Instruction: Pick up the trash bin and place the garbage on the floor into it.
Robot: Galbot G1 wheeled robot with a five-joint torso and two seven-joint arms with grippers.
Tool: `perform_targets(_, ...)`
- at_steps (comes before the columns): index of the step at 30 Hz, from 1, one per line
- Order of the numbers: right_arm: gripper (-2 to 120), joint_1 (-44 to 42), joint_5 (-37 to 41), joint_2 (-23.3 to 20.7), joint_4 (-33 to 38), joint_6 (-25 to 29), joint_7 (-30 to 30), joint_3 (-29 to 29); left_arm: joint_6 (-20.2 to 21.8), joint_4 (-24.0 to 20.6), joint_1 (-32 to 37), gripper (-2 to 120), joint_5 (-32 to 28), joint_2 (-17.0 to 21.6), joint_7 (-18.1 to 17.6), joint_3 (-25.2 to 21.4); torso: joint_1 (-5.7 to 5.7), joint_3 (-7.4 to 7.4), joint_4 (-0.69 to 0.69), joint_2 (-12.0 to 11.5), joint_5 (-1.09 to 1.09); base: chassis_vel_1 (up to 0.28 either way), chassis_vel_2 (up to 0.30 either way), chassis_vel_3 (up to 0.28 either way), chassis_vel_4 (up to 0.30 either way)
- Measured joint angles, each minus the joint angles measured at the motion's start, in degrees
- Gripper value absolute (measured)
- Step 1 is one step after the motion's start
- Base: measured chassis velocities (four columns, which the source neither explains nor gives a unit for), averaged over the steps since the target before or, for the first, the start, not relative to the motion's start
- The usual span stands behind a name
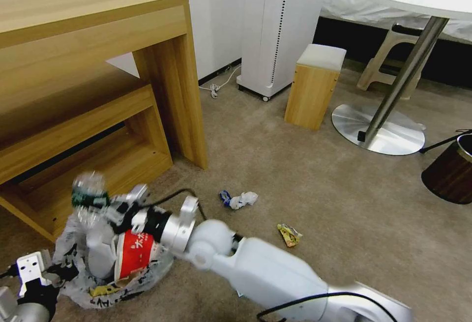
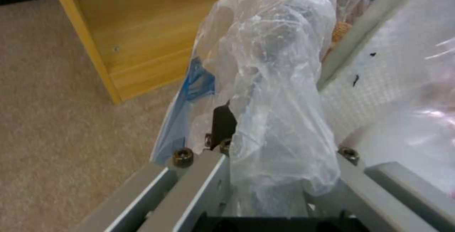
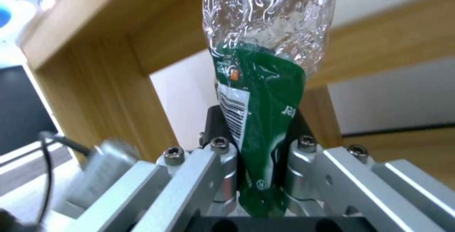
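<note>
My right claw (image 3: 258, 175) is clamped on a crushed clear plastic bottle with a green label (image 3: 265, 82), pinching its flattened labelled part between the two fingers so the crinkled clear end sticks out beyond them. In the head view that bottle (image 1: 88, 196) sits at the end of my right arm, held above the small round bin lined with a crinkly translucent whitish plastic bag (image 1: 73, 258), which is low at my left side just over the beige-tan short-pile carpet (image 1: 319, 189). My right claw (image 1: 105, 206) is directly over the bin's mouth.

My left claw (image 2: 265, 153) grips the bin's rim: one finger is outside and the other inside, with the bag's plastic bunched over and between them, and a blue patch of the liner (image 2: 199, 82) shows just beside the dark finger pad. In the head view my left claw (image 1: 51, 270) meets the bin at its near left edge.

Inside the bin lie a red-and-white crushed paper bowl (image 1: 135, 253), leaning against the right-hand side, a white slipper (image 1: 101, 248) beside it, and a yellow scrap (image 1: 103, 290) near the bottom edge.

Still on the carpet, well apart from the bin, are a crumpled white tissue with a blue piece touching it (image 1: 238, 199) and, farther right, a yellow wrapper (image 1: 290, 234). A light wooden two-tier tabletop (image 1: 88, 42) stands just behind the bin.
</note>
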Motion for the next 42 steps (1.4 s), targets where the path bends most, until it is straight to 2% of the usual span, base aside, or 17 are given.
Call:
perform_targets(5,9,-0.62,0.24,1.59,-1.75,0.07,0.74,-0.48,0.5,-0.55,0.25,1,-0.2,-0.05,-0.11,0.05,0.0,0.0,0.0,0.0,0.0,0.0,0.0,0.0,0.0)
perform_targets(10,9,-0.66,1.37,0.63,-0.52,-1.97,2.08,-0.98,0.53,-0.64,0.43,1,-0.41,0.34,-0.31,-0.17,0.0,0.0,0.0,0.0,0.01,0.0,0.0,0.0,0.0)
perform_targets(13,24,-0.79,3.22,-0.51,1.09,-4.02,3.81,-1.02,0.52,-0.65,0.36,1,-0.64,0.53,-0.42,-0.16,0.0,0.0,0.0,0.0,0.01,0.0,0.0,0.0,0.0)
perform_targets(14,24,-0.79,3.22,-0.51,1.09,-4.02,3.81,-1.02,0.52,-0.65,0.36,1,-0.64,0.53,-0.42,-0.16,0.0,0.0,0.0,0.0,0.01,0.0,0.0,0.0,0.0)
perform_targets(16,33,-0.97,4.95,-1.44,2.63,-5.78,5.1,-0.73,0.52,-0.5,0.31,1,-0.67,0.63,-0.45,-0.12,0.0,0.0,-0.01,0.0,0.01,0.0,0.0,0.0,0.0)
perform_targets(19,40,-1.1,5.35,-1.85,3.32,-6.39,5.64,-0.44,0.51,-0.28,0.23,1,-0.6,0.65,-0.45,-0.05,0.0,0.0,0.0,0.0,0.02,0.0,0.0,0.0,0.0)
perform_targets(20,48,-1.25,5.73,-2.25,4.22,-7.37,6.07,-0.05,0.42,-0.1,0.19,1,-0.41,0.66,-0.44,0.05,0.0,0.0,0.0,0.0,0.01,0.0,0.0,0.0,0.0)
perform_targets(22,51,-1.31,6.15,-2.52,5.05,-8.17,6.85,0.12,0.29,0.02,0.19,1,-0.22,0.66,-0.4,0.11,0.0,0.0,-0.01,0.0,0.02,0.0,0.0,0.0,0.0)
perform_targets(24,63,-1.38,7.09,-3.39,7.32,-9.23,8.29,0.34,-0.16,0.27,0.21,1,0.15,0.7,-0.43,0.11,0.0,0.0,0.0,0.0,0.02,0.0,0.0,0.0,0.0)
perform_targets(25,63,-1.38,7.09,-3.39,7.32,-9.23,8.29,0.34,-0.16,0.27,0.21,1,0.15,0.7,-0.43,0.11,0.0,0.0,0.0,0.0,0.02,0.0,0.0,0.0,0.0)
perform_targets(28,77,-1.48,7.34,-4.38,9.47,-9.87,9.95,1.06,-0.26,0.37,0.09,1,0.12,0.92,-0.57,-0.07,0.0,0.0,0.0,0.0,0.02,0.0,0.0,0.0,0.0)
perform_targets(29,77,-1.48,7.34,-4.38,9.47,-9.87,9.95,1.06,-0.26,0.37,0.09,1,0.12,0.92,-0.57,-0.07,0.0,0.0,0.0,0.0,0.02,0.0,0.0,0.0,0.0)
perform_targets(32,92,-1.42,9.38,-5.06,12.22,-11.05,12.48,2.47,-0.28,0.55,0.08,1,0.29,0.96,-0.6,-0.1,0.0,0.0,0.0,0.0,0.02,0.0,0.0,0.0,0.0)
perform_targets(35,99,-1.24,9.77,-5.4,13.2,-11.24,13.2,3.21,-0.28,0.63,0.09,1,0.37,1.0,-0.69,-0.09,0.0,0.0,0.0,0.0,0.02,0.0,0.0,0.0,0.0)
perform_targets(38,100,-0.86,10.0,-5.6,14.18,-11.24,14.23,4.34,-0.28,0.64,0.09,1,0.34,1.12,-0.8,-0.13,0.0,0.0,0.0,0.0,0.02,0.0,0.0,0.0,0.0)
perform_targets(41,100,1.11,10.84,-6.63,18.17,-13.03,22.79,8.48,-0.28,0.64,0.37,1,0.47,1.2,-0.81,-0.42,0.0,0.0,0.01,0.0,0.02,0.0,0.0,0.0,0.0)
perform_targets(42,100,1.11,10.84,-6.63,18.17,-13.03,22.79,8.48,-0.28,0.64,0.37,1,0.47,1.2,-0.81,-0.42,0.0,0.0,0.01,0.0,0.02,0.0,0.0,0.0,0.0)
